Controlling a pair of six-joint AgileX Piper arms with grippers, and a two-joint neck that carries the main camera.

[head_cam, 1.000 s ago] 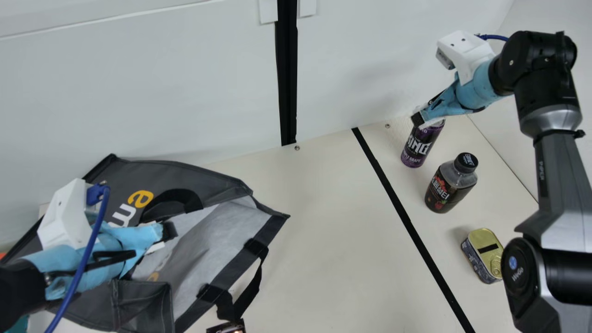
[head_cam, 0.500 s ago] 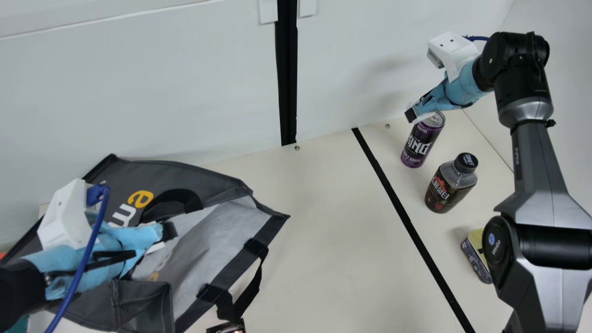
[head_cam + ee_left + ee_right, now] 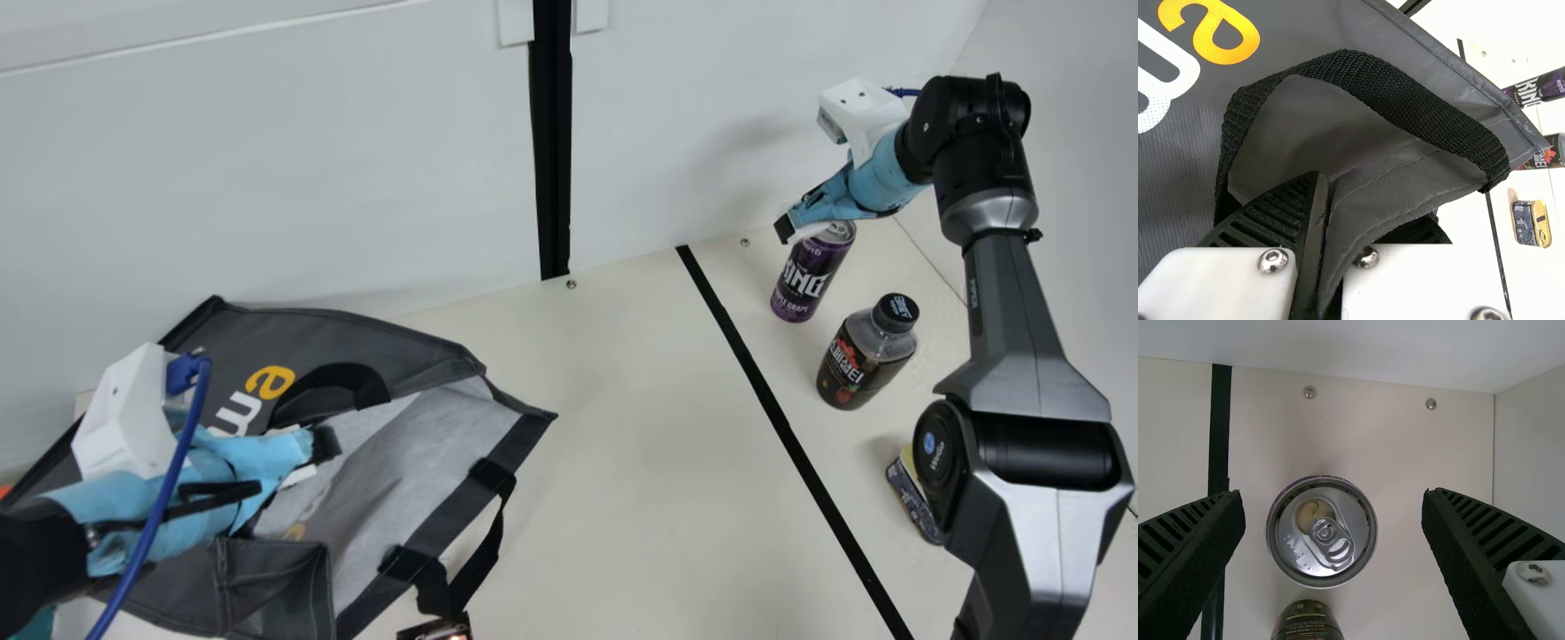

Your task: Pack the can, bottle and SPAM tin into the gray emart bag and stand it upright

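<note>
Right gripper [image 3: 1331, 496]: easing leftward in the main view since a second ago, then dipping slightly; its two fingers are spreading wide, holding nothing.
Purple can [image 3: 805, 277]: standing upright on the cream table [image 3: 622, 444], staying put; its round top is appearing between the fingers, with gaps on both sides, so a grasp is probably nearing.
Bottle [image 3: 862, 360]: standing just beside the can, unmoved, probably waiting its turn.
Tin [image 3: 909, 502]: sitting in front of the bottle, now being partly covered by the right arm [image 3: 996, 293].
Left gripper [image 3: 327, 443]: staying still, pinching the bag's edge.
Gray bag [image 3: 356, 329]: lying on its side, mouth gaping toward the table's middle; packing is still pending.
</note>
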